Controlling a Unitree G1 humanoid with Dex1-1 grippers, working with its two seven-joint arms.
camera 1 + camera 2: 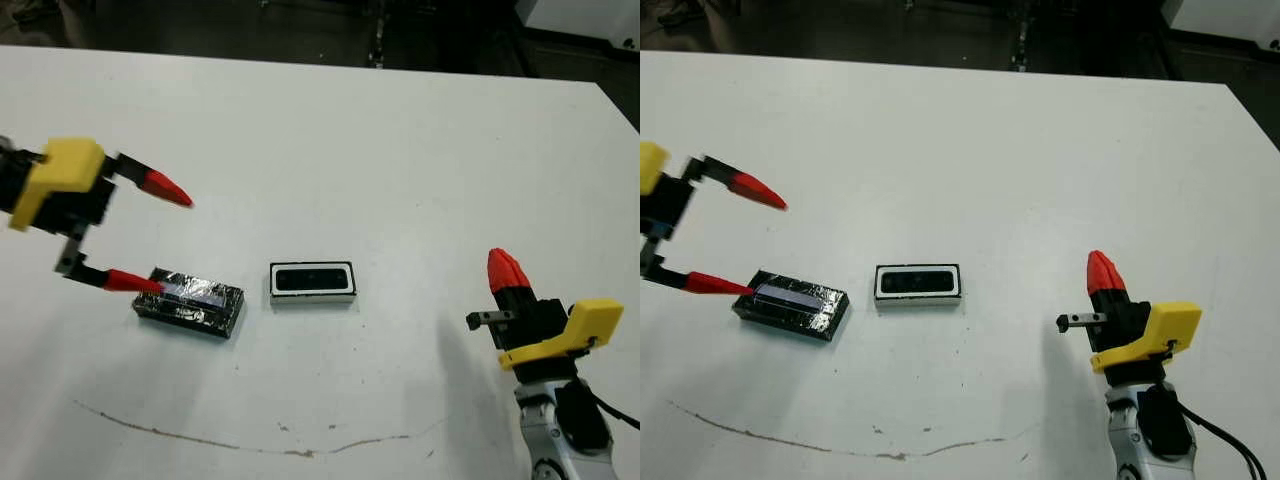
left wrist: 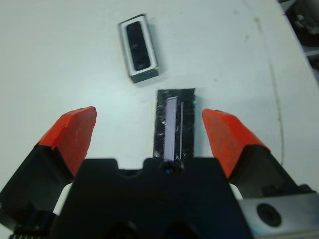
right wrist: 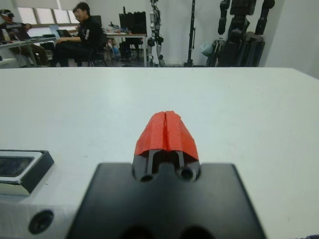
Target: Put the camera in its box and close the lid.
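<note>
The white worktop (image 1: 400,150) carries only two items, side by side near its middle. The left pincer (image 1: 150,235) is spread wide at the lid (image 1: 190,301), one finger above it and one at its near end, apparently lined up to grip it. The right pincer (image 1: 505,270) stands well apart, fingers pressed together and empty, likely parked clear of the work. The box (image 1: 313,282) sits just beside the lid, open. The camera (image 1: 312,279) lies inside it, so only closing appears left.
</note>
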